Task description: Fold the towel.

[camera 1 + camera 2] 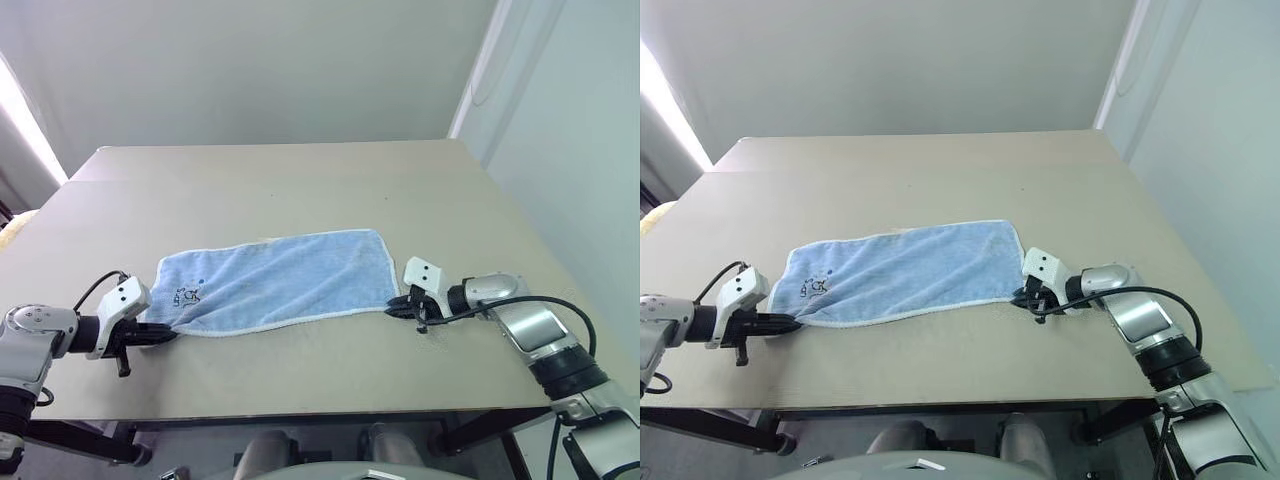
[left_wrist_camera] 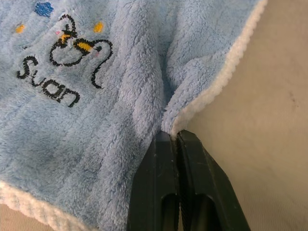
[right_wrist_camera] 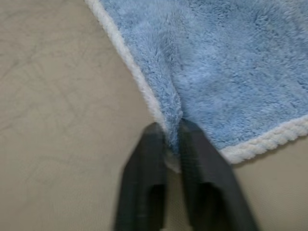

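The towel (image 1: 275, 280), light blue with a whitish hem, lies spread lengthwise across the near half of the beige bench (image 1: 300, 190), its long edges running side to side. A small dark printed motif (image 1: 188, 295) sits near its left end. At the near left corner the left pincer (image 1: 160, 337) is clamped tight on a pinched fold of hem, fingers (image 2: 161, 192) pressed together. At the near right corner the right pincer (image 1: 398, 308) is closing on a ridge of cloth, the fabric bunched between its fingers (image 3: 149, 173)
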